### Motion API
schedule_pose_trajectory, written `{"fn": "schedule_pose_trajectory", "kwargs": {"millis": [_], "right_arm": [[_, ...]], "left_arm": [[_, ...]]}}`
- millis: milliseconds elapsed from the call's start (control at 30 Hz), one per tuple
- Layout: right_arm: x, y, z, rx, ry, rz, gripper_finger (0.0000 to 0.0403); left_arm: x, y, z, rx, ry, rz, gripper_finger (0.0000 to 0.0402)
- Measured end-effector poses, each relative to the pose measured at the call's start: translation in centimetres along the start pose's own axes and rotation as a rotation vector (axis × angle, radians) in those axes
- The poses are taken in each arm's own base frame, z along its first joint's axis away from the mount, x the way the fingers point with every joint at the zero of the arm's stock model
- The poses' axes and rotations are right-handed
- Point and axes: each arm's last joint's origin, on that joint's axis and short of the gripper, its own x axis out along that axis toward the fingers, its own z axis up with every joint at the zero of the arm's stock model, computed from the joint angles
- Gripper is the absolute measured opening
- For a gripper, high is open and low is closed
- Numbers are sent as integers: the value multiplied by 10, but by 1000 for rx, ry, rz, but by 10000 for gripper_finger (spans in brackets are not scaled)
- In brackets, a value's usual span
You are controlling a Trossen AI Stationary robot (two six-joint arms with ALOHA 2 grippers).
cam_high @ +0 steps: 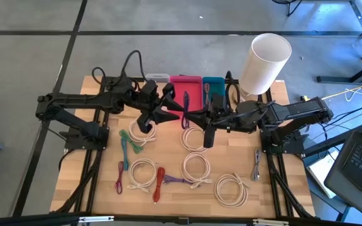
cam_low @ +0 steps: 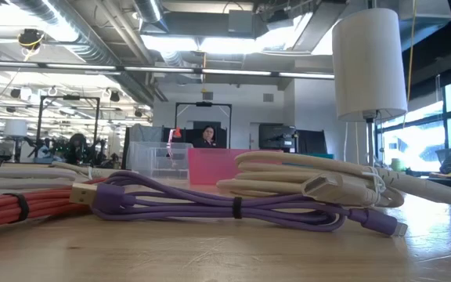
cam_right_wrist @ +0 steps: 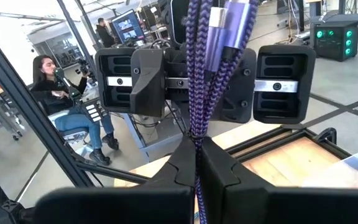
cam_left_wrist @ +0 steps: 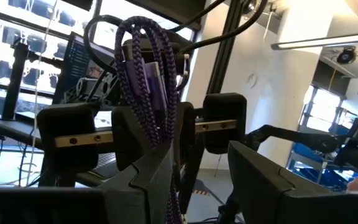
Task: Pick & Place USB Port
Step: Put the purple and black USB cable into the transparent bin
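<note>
Purple cable [cam_high: 186, 101]: a bundled, braided USB cable held up above the table's far middle, between the two arms and just in front of the pink bin [cam_high: 185, 86]. Only the right gripper appears to have it — in the right wrist view the bundle [cam_right_wrist: 202, 74] rises out of that arm's own fingers, with the other gripper square behind it.

Left gripper [cam_high: 168, 107]: reaches in from the left; its jaws are part open at the purple cable, which stands upright between the fingers in the left wrist view [cam_left_wrist: 149, 74].

Right gripper [cam_high: 197, 118]: comes in from the right, facing the left one; its jaws are pinched tight on the lower part of the same cable.

Bins: the pink bin sits at the far edge, a teal bin [cam_high: 213, 84] touching its right side and a clear bin [cam_high: 157, 78] to its left.

White cylinder [cam_high: 264, 63]: a tall lamp-like shade at the far right corner — well clear of the grippers.

Table [cam_high: 74, 163]: loose cables lie in front of the arms — several white coils [cam_high: 195, 167], a green bundle [cam_high: 125, 141], a red one [cam_high: 159, 183], another purple one [cam_high: 176, 181] and a grey one [cam_high: 256, 164].

Room: a seated person [cam_right_wrist: 61, 102] shows beyond the table in the right wrist view.
</note>
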Motion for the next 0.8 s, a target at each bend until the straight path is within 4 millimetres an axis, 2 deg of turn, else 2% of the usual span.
{"fn": "schedule_pose_trajectory", "kwargs": {"millis": [167,533,800], "right_arm": [[0,0,0,4,-1,-3,1],[0,3,-1,26,3,22,1],[0,2,-1,17,5,16,1]], "left_arm": [[-3,4,2,19,5,19,151],[-24,30,10,-19,53,176,151],[-20,23,9,-41,59,89,151]]}}
